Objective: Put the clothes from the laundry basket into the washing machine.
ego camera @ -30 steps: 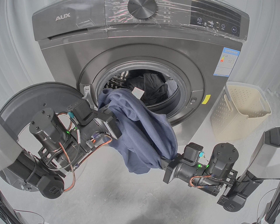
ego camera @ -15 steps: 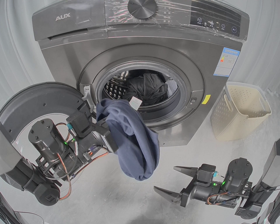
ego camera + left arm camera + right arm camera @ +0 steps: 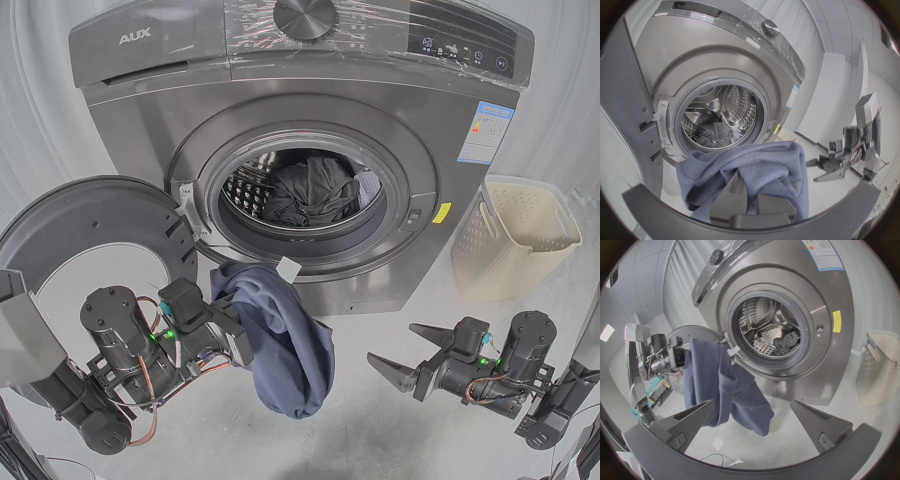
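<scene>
A navy blue garment (image 3: 284, 337) with a white tag hangs from my left gripper (image 3: 234, 312), which is shut on its upper folds, low in front of the washing machine (image 3: 300, 94) and below the door opening. The same garment (image 3: 756, 168) drapes over my left fingers, and shows as blue cloth (image 3: 722, 383) beside the drum. A dark garment (image 3: 309, 190) lies inside the drum (image 3: 250, 194). My right gripper (image 3: 400, 353) is open and empty, low at the right, apart from the blue cloth. The cream laundry basket (image 3: 519, 240) stands right of the machine.
The round machine door (image 3: 87, 231) hangs swung open on the left, right behind my left arm. Pale floor (image 3: 350, 437) spreads between the two arms. White curtains hang behind the machine on both sides.
My right gripper let go of the blue garment, opened and drew back to the lower right. My left gripper came down and back from the opening, so the cloth now hangs below the drum rim.
</scene>
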